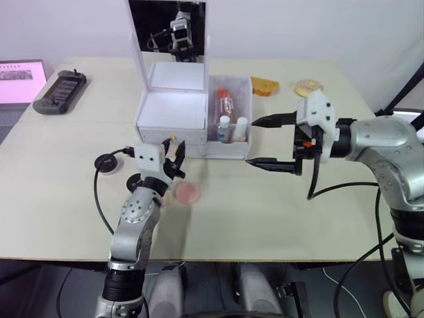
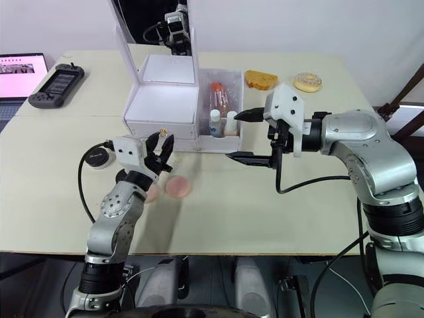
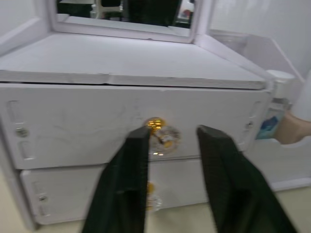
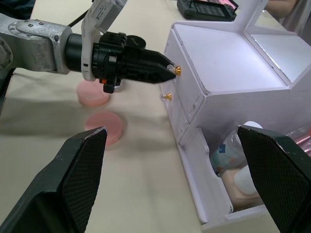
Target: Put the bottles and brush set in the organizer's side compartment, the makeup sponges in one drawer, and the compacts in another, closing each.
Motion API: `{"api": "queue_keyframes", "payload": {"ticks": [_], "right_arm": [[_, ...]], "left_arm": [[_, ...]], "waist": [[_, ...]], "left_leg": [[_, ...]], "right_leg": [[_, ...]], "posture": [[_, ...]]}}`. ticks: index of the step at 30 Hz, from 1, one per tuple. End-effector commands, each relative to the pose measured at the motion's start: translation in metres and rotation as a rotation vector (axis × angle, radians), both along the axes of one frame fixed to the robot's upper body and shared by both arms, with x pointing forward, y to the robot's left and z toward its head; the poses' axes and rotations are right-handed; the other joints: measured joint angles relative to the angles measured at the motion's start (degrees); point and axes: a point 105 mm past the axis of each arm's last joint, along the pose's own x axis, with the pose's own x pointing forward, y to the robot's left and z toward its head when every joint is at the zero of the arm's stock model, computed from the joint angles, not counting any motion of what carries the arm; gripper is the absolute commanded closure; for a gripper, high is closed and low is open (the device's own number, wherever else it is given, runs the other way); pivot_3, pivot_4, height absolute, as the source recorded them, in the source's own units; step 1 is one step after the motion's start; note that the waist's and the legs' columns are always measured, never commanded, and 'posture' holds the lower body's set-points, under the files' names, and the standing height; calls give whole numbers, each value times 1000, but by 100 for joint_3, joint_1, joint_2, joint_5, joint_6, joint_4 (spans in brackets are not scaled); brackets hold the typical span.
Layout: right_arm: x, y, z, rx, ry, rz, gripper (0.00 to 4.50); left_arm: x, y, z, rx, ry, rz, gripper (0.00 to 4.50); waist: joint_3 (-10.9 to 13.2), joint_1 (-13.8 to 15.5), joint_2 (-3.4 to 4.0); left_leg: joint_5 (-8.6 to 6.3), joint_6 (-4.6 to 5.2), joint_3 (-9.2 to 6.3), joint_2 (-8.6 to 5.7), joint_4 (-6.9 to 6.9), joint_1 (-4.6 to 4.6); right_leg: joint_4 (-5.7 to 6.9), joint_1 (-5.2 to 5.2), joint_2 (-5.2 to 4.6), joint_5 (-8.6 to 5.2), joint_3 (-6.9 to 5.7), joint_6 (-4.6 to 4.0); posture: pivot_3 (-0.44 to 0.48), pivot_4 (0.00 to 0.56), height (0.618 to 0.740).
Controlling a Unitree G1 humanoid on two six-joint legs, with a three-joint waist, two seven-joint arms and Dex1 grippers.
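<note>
Gold knob (image 3: 159,132) between left pincer (image 3: 167,138) fingers, drawers closed

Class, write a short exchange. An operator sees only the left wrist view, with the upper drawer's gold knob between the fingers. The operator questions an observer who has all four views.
Operator: From here, where are the makeup sponges?
Observer: Both lie on the table in front of the organizer, outside the drawers.
Operator: What is the right gripper doing?
Observer: It hangs open beside the side compartment, holding nothing.
</note>
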Motion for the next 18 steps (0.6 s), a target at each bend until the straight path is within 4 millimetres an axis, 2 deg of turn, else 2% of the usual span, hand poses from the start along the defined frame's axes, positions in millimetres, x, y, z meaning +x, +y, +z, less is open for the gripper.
{"api": "queue_keyframes", "payload": {"ticks": [1,18], "right_arm": [[-4,-1,17,-6,-74,-1,0],[-2,0,19,-10,-87,-5,0]], "left_arm": [[-2,-4,13,1,-55,-10,2882],[5,-2,12,-2,-48,19,2882]], "waist": [[0,1,0],[0,5,0]], "left_leg": [[0,0,0,0,0,0],[0,0,0,0,0,0]], "right_leg": [[0,0,0,0,0,0],[0,0,0,0,0,0]], "posture": [[0,150,738],[0,150,738]]}}
